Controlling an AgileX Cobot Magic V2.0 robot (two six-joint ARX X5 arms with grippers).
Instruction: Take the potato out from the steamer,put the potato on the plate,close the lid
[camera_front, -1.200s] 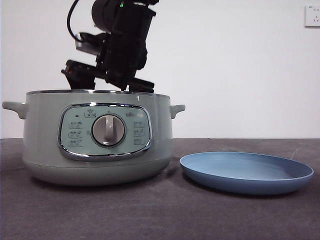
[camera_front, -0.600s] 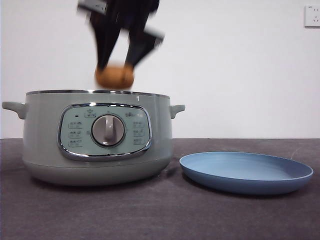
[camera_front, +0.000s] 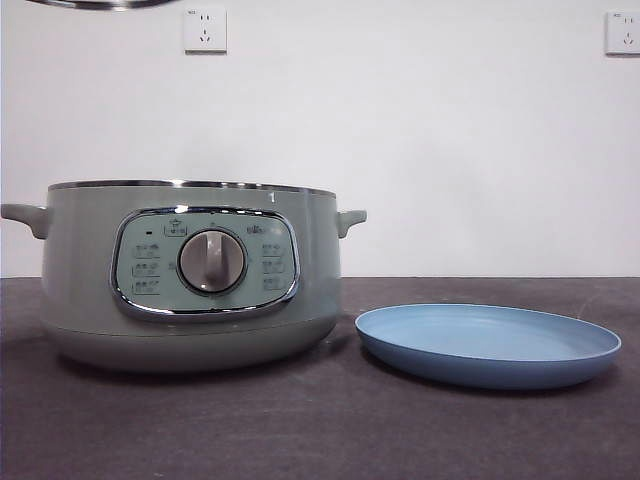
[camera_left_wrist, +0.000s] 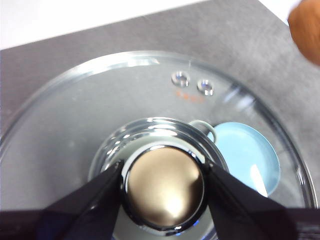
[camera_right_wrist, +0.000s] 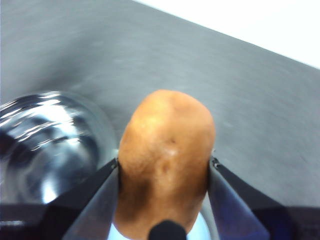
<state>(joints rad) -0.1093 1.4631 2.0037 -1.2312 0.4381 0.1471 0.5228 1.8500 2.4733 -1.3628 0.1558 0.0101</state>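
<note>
Broadly, one dark grey bench carries one steamer and one plate, side by side and just apart, the sage-green pot open-topped with its dial facing the front camera and the light-blue plate lying flat beside it. One glass lid is held up in the air: only a sliver of its chrome rim shows at the top edge of the front view, and the left wrist view looks down through the dome at the pot and plate far below. The left gripper has its fingers pressed on either side of the lid's shiny round knob. One potato hangs clear of the steamer, above the bench, pinched across its middle by the right gripper; its long axis runs along the fingers, one rounded end pointing away from the wrist, and a small dark fleck marks its skin.
</note>
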